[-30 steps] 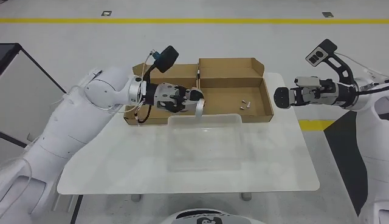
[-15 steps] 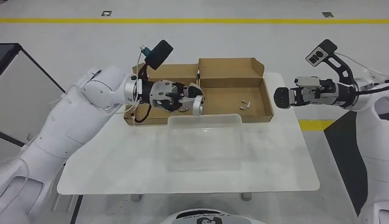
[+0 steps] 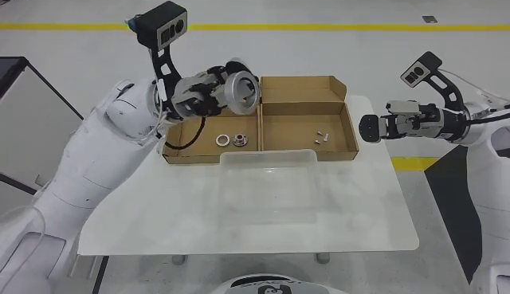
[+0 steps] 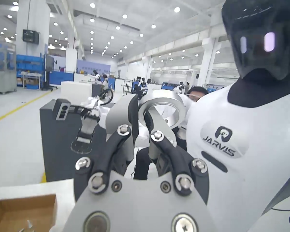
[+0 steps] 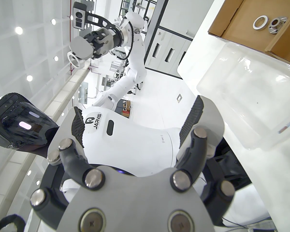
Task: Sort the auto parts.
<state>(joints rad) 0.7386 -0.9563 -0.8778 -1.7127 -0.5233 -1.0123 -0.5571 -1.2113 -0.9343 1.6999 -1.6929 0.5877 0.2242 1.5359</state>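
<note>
One metal ring (image 3: 241, 89) is pinched in the left pincer (image 3: 229, 93), high above the cardboard box (image 3: 303, 93) at 11 o'clock of the counter (image 3: 358, 214). The right pincer (image 3: 368, 127) hangs spread at 3 o'clock. The carrying step seems in hand; next the ring probably needs lowering into the clear bin (image 3: 271, 190).

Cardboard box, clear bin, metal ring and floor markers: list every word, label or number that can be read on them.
On the cardboard box: no print shows.
On the clear bin: a small coloured label at one edge, too small to read.
On the metal ring: no marking shows.
On the floor markers: too small to read.
Nothing on these can be quoted.
</note>
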